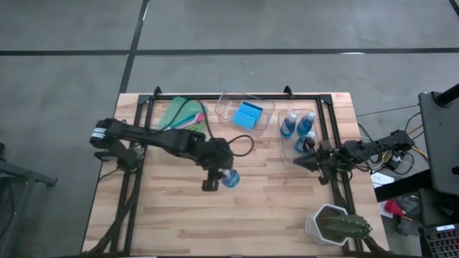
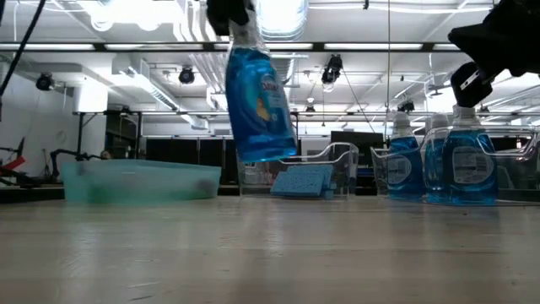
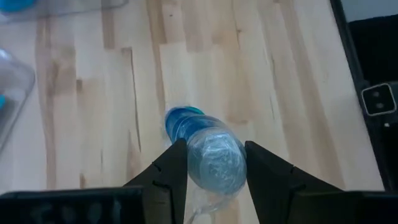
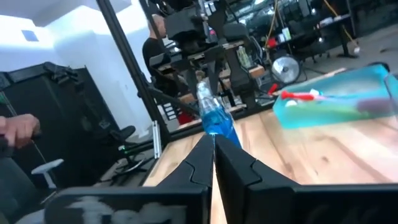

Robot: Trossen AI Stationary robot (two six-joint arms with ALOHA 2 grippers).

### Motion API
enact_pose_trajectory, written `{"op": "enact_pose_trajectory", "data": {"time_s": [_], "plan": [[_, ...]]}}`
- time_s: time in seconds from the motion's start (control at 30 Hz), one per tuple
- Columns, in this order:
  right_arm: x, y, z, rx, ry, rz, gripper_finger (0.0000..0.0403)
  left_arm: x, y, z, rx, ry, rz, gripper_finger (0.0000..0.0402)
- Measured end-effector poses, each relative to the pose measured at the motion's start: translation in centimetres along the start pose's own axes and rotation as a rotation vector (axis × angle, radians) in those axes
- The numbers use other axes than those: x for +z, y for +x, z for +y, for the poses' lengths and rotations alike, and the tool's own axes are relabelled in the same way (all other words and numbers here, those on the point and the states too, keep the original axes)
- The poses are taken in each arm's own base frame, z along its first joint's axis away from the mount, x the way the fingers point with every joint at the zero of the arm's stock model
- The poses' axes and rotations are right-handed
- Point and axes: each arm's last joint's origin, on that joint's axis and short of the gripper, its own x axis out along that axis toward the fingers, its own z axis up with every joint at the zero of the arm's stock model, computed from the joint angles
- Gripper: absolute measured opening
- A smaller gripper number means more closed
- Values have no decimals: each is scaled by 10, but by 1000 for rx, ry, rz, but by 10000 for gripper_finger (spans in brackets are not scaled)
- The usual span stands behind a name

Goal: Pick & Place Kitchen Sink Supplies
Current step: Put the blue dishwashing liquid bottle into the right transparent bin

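A small blue-liquid bottle (image 1: 230, 178) hangs in my left gripper (image 1: 215, 177) over the middle of the table. The low view shows this bottle (image 2: 258, 97) high above the wood, and the right wrist view shows the bottle (image 4: 215, 116) too. Three more blue bottles (image 1: 297, 126) stand in a clear bin (image 1: 287, 152) on the right. My right gripper (image 1: 306, 162) is shut just near of that bin and touches nothing. Light-blue sponges (image 1: 248, 115) lie in another clear bin. Brushes (image 1: 192, 117) lie in the green bin (image 1: 174, 113). My left gripper pinches the bottle's upper end by the pale cap (image 3: 214, 163) between its two fingers (image 3: 169, 175), one on each side. It comes from above, pointing down. The bottle hangs below the fingers, tilted, its base (image 2: 268, 154) lifted clear of the table.
A cactus in a white pot (image 1: 336, 226) stands at the near right corner. A black frame (image 1: 237, 95) runs along the table's far edge and sides. Bare wood (image 1: 237, 222) spreads across the near half. In the right wrist view, people (image 4: 152, 46) show beyond the table.
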Motion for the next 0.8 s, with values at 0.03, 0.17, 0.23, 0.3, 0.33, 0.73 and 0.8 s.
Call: {"op": "enact_pose_trajectory", "data": {"time_s": [0.03,0.17,0.23,0.3,0.33,0.73,0.8], "plan": [[0,0,0,-1,8,5,20,4,3,0,0,11,-2,131],[-2,2,0,-13,31,33,50,24,8,-1,-18,73,-30,131],[0,4,1,-19,29,46,71,35,9,-1,-23,104,-45,132],[4,6,3,-26,24,61,93,44,12,-1,-26,130,-50,131],[7,8,4,-32,18,75,104,48,13,-1,-27,143,-49,130],[47,39,30,-73,-152,299,204,85,11,-1,-20,258,-121,132],[55,47,35,-69,-188,320,209,87,11,-1,-19,259,-125,132]]}}
